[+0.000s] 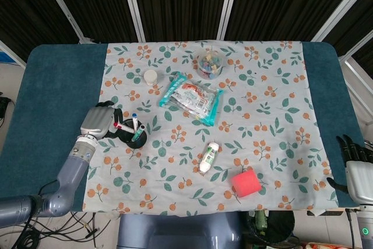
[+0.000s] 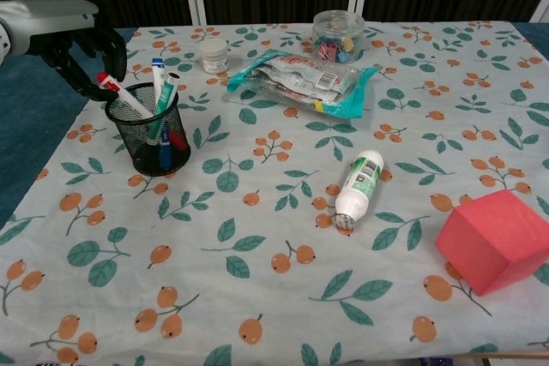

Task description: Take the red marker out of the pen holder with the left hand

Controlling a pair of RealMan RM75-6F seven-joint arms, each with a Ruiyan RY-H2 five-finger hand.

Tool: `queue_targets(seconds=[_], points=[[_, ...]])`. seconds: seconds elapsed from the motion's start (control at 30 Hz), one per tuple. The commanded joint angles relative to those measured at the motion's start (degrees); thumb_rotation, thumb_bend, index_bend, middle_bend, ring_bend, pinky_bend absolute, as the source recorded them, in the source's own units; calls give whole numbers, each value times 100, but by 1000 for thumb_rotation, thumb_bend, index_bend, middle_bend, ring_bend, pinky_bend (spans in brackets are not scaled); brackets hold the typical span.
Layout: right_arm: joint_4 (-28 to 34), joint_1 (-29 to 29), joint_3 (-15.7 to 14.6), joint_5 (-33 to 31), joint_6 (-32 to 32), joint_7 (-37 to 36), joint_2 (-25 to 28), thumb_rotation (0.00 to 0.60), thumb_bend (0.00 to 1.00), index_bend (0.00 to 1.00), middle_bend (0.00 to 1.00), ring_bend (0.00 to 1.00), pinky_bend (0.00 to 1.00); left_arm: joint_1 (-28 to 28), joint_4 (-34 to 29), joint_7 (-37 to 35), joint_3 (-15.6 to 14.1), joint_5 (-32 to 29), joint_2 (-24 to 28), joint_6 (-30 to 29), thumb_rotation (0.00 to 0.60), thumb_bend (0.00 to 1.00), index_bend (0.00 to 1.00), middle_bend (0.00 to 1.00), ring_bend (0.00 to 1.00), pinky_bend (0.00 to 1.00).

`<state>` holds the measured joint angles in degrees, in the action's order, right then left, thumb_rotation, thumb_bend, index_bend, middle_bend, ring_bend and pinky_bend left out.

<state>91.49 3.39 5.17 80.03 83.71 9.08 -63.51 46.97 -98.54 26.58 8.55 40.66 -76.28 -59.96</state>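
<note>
The worktop (image 2: 34, 126) carries a floral cloth (image 2: 283, 212). On it a mesh holder (image 2: 150, 130) stands upright, the red marker (image 2: 116, 93) leaning out at its left rim. The left hand (image 2: 73, 40) hovers at the marker's cap, fingers curled; whether they pinch it cannot be told. The right hand (image 1: 354, 161) is held spread at the worktop's right edge.

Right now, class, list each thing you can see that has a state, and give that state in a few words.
red marker: leaning in the holder, cap end up
pen holder: upright
left hand: fingers at the marker's cap
right hand: off the table's right edge, holding nothing
white bottle: lying on its side
small white jar: upright, lidded
</note>
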Motion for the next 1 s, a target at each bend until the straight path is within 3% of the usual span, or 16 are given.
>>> queue_targets(seconds=[0.03, 0.27, 0.6, 1.0], points=[[3, 0, -1, -1, -1, 2, 1, 600, 13, 72, 91, 159, 174, 0, 15, 46, -25, 39, -25, -5, 600, 291, 548, 543, 176, 206], [8, -5, 1, -11, 2, -3, 10, 600, 13, 72, 91, 160, 174, -11, 46, 80, 1, 92, -103, -60, 600, 297, 555, 554, 186, 206], [14, 0, -7, -13, -26, -37, 26, 600, 12, 72, 91, 160, 174, -81, -30, 15, 123, 7, -31, -133, 600, 384, 611, 600, 227, 213], [40, -3, -11, -13, -22, -26, 34, 600, 12, 72, 91, 160, 174, -90, -1111, -89, 438, 162, 810, -170, 600, 384, 610, 598, 227, 213]])
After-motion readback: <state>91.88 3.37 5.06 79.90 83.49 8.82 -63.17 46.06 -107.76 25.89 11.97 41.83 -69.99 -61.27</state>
